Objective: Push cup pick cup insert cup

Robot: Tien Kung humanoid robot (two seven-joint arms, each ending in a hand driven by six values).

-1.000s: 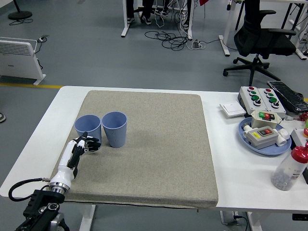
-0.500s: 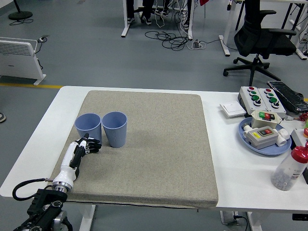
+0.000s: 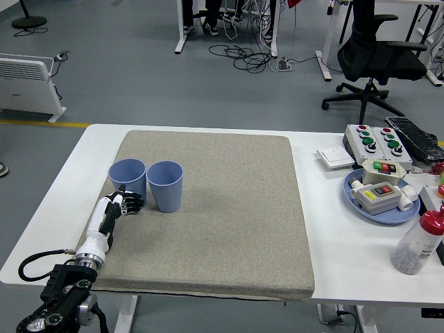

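Moving my left robot hand point(image 3: 123, 203) fwd a bit vs a sec ago, it's now touching the left cup point(image 3: 127, 178) low on its side w/ fingers loosely curled, gripping nothing. Both blue cups, incl. the right cup point(image 3: 165, 185), are standing upright, side by side on the mat point(image 3: 229, 208) on the worktop point(image 3: 333, 229).

Left hand point(image 3: 118, 207) now sits further forward than a second ago, its curled fingertips point(image 3: 133, 202) up against the base of the left blue cup point(image 3: 127, 177). That cup stands slightly further from the surface's near edge than before, shifted a touch up-picture. The forearm point(image 3: 94, 239) reaches further in over the mat point(image 3: 229, 222), wrist and cable drawn up from the lower corner.
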